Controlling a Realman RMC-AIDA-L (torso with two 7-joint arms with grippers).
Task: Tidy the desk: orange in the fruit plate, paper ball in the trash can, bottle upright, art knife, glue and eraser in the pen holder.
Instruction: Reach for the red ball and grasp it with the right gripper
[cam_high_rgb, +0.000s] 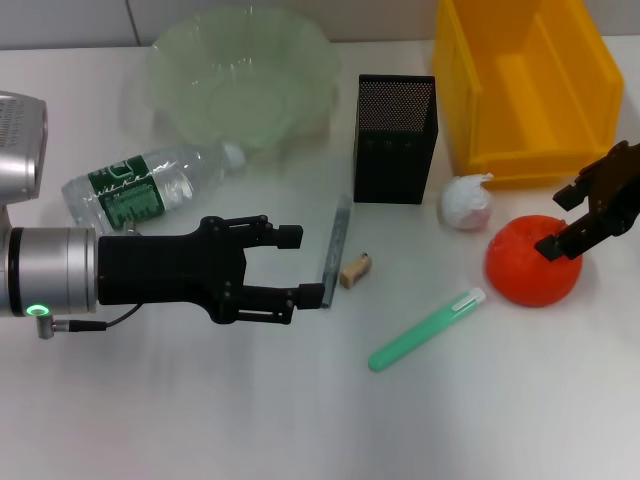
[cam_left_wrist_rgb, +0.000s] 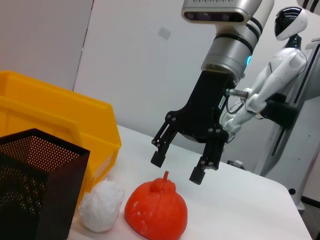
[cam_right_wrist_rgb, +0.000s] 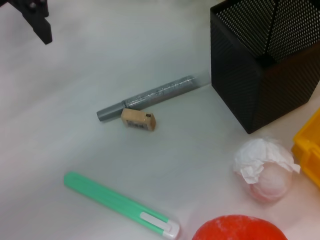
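Note:
The orange (cam_high_rgb: 533, 260) lies on the desk (cam_high_rgb: 200, 400) at the right. My right gripper (cam_high_rgb: 560, 222) is open just above it, a finger on each side of the stem, as the left wrist view (cam_left_wrist_rgb: 177, 167) shows. The paper ball (cam_high_rgb: 467, 203) lies between the orange and the pen holder (cam_high_rgb: 395, 150). The bottle (cam_high_rgb: 150, 185) lies on its side at the left. My left gripper (cam_high_rgb: 300, 266) is open and empty beside a slim grey glue stick (cam_high_rgb: 336, 240). The eraser (cam_high_rgb: 355, 270) and the green art knife (cam_high_rgb: 427, 329) lie close by.
The fruit plate (cam_high_rgb: 160, 70) stands at the back left and holds nothing. The yellow trash can (cam_high_rgb: 470, 100) stands at the back right behind the paper ball. A white robot figure (cam_left_wrist_rgb: 280, 65) stands beyond the desk's edge.

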